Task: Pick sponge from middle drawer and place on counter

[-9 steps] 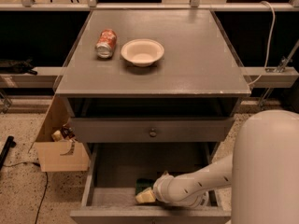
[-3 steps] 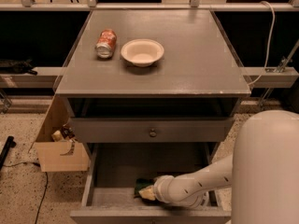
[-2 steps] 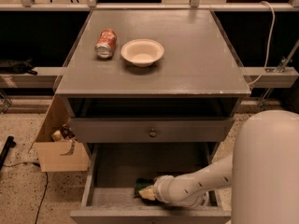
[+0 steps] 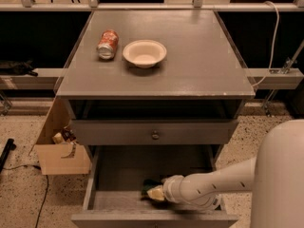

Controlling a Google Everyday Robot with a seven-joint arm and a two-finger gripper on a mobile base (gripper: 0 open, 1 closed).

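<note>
The sponge point(image 4: 152, 189), dark green, lies on the floor of the open middle drawer point(image 4: 118, 175), near its worn front rim. My gripper point(image 4: 159, 194) is down inside the drawer at the end of the white arm point(image 4: 213, 184), right against the sponge's right side and partly covering it. The counter point(image 4: 194, 56) is the wide grey cabinet top above.
A white bowl point(image 4: 144, 52) and a tipped red soda can point(image 4: 107, 44) sit on the counter's left half. A closed drawer front with a round knob point(image 4: 155, 135) overhangs the open drawer. A cardboard box point(image 4: 59, 151) stands on the floor at left. My white body point(image 4: 280, 179) fills the lower right.
The arm's end has shifted only slightly inside the drawer. The sponge stays on the drawer floor at the gripper.
</note>
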